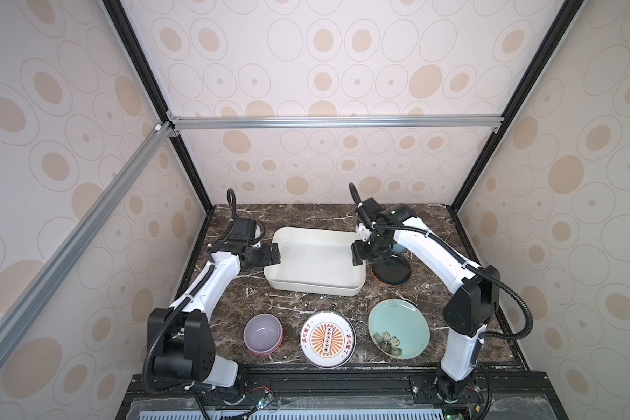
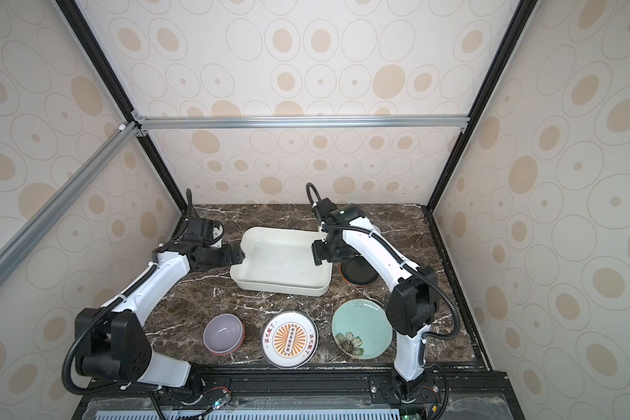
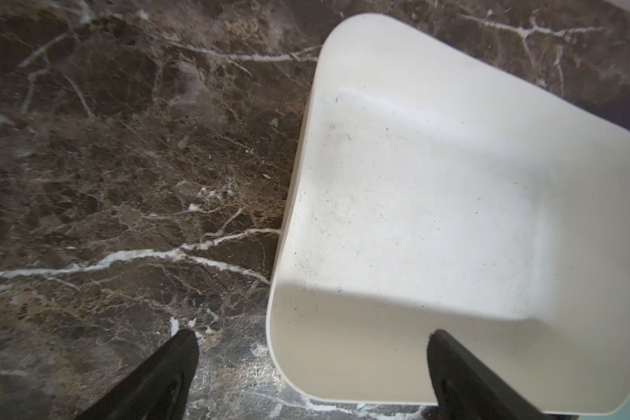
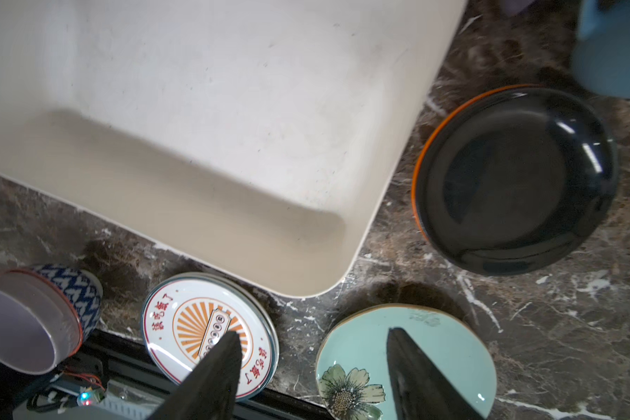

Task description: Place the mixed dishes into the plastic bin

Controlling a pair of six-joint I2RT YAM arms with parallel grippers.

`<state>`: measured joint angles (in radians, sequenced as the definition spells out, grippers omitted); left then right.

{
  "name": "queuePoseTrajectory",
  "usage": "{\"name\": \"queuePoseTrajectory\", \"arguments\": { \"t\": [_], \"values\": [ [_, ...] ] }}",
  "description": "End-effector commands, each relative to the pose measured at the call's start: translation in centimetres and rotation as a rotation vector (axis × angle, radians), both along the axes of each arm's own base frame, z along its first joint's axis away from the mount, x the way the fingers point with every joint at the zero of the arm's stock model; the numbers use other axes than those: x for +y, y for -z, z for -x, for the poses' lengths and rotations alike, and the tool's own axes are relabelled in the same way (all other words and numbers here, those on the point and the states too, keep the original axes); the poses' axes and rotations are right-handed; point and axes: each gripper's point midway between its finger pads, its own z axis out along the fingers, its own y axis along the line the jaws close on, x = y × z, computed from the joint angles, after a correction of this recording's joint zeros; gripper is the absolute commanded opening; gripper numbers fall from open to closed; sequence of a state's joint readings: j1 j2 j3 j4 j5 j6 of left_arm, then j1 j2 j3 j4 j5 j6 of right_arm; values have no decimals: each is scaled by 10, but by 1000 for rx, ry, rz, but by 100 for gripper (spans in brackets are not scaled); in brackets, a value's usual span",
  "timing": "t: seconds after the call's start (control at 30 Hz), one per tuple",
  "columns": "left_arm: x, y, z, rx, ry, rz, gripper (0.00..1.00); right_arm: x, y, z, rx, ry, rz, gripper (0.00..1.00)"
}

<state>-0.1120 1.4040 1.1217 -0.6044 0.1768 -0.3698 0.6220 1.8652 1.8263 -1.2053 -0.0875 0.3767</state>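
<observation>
Left gripper (image 1: 271, 254) stands wide open at the left rim of the plastic bin (image 1: 317, 287). In the left wrist view one finger (image 3: 175, 374) is over the bare table (image 3: 124, 182) and the other over the bin's floor, so it straddles the wall without clamping it. Right gripper (image 1: 357, 254) hangs at the bin's right rim with its jaws partly apart and nothing between them.

The bin sits mid-table toward the far edge and is empty, so I judge that no dish has been placed yet and handling the bin is the step in hand. Either gripper must then leave the bin and drop to a dish. The plates lie flat, so a finger would have to get under a lip; a bowl's upright wall looks the easier pinch.

Count:
- One bin.
- Two stacked bowls, a lavender one in a blue zigzag one, near the near edge on the left.
- One sunburst plate (image 1: 327, 339) beside it, at the middle of the near edge.
- One mint-green flowered plate (image 1: 398, 328) to its right.
- One black plate (image 4: 517, 182) just right of the bin, an orange rim showing beneath it; how many are stacked I cannot tell.
- One blue mug (image 4: 611, 47), partly seen beyond the black plate.
</observation>
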Motion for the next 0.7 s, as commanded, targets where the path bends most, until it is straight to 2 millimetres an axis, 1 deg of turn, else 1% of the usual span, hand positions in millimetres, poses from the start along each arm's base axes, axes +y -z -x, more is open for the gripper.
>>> {"name": "queuePoseTrajectory", "arguments": {
  "t": [0.0, 0.1, 0.13, 0.2, 0.23, 0.33, 0.43, 0.53, 0.67],
  "values": [
    [15, -1, 28, 26, -51, -25, 99, 25, 5, 24, 12, -35, -23, 67],
    [20, -6, 44, 3, -77, -24, 99, 44, 15, 39, 39, -54, -53, 66],
    [21, -8, 49, -6, -85, -21, 99, 47, 18, 42, 39, -57, -50, 66],
    [21, -12, 58, -27, -82, -8, 99, 47, 23, 45, 41, -47, -44, 65],
    [19, -14, 61, -38, -72, 1, 99, 43, 25, 45, 34, -36, -28, 65],
    [16, -18, 65, -62, -55, 17, 99, 23, 26, 39, -1, -11, 45, 65],
    [9, -28, 60, -92, -32, 45, 99, 1, 22, 32, -3, 24, 63, 65],
    [1, -45, 43, -143, -13, 85, 99, -22, 18, 23, -15, 84, 44, 66],
    [-19, -67, 13, -210, 31, 148, 99, -56, 8, 11, -37, 169, 25, 69]
  ]
}}
